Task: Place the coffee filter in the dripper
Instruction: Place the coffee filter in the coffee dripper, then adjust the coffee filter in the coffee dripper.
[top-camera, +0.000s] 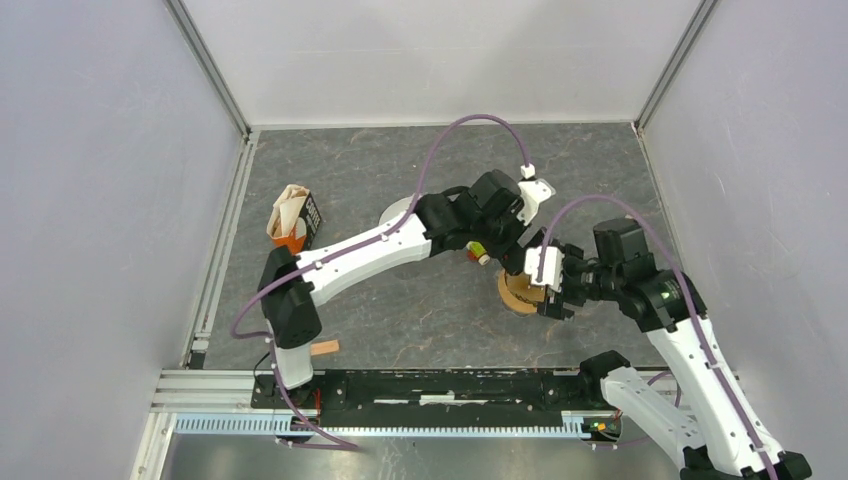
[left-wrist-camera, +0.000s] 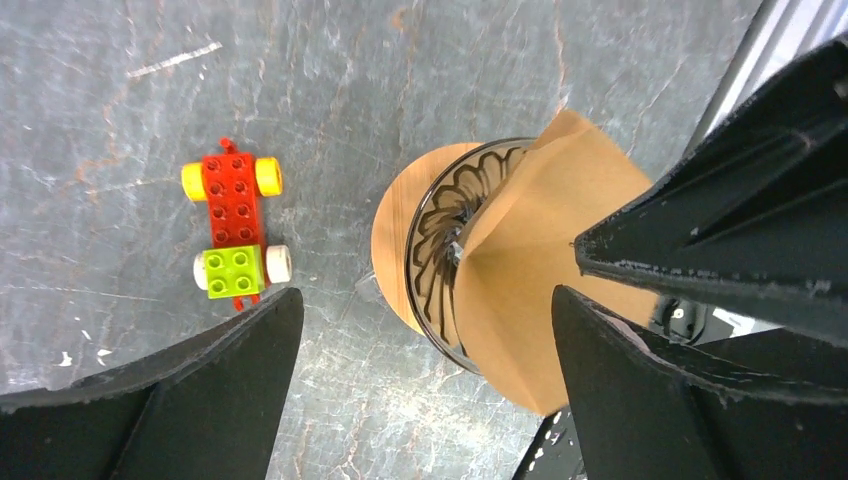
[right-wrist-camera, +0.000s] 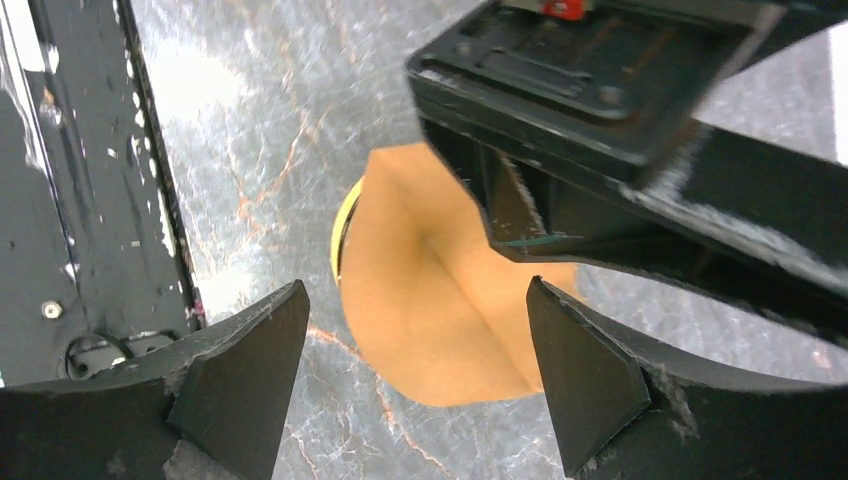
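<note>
The left gripper (left-wrist-camera: 425, 300) and right gripper (right-wrist-camera: 415, 288) are both hovering with jaws wide over the brown coffee filter (left-wrist-camera: 540, 270), which is leaning partly inside the ribbed dripper (left-wrist-camera: 440, 220) on the bench (left-wrist-camera: 400, 60).

Both the left gripper (left-wrist-camera: 425, 300) and the right gripper (right-wrist-camera: 417, 288) crowd the space over the clear ribbed glass dripper (left-wrist-camera: 435, 240). A red and green toy brick car (left-wrist-camera: 235, 235) sits near its far-left side. Open grey stone-patterned tabletop (top-camera: 420, 320) lies to its near left.

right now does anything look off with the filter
Yes. The coffee filter sits askew: it covers only one side of the dripper, leaving the ribbed inside exposed on the other, and its edge overhangs the rim rather than lying flush. No tear or spill is visible.
</note>
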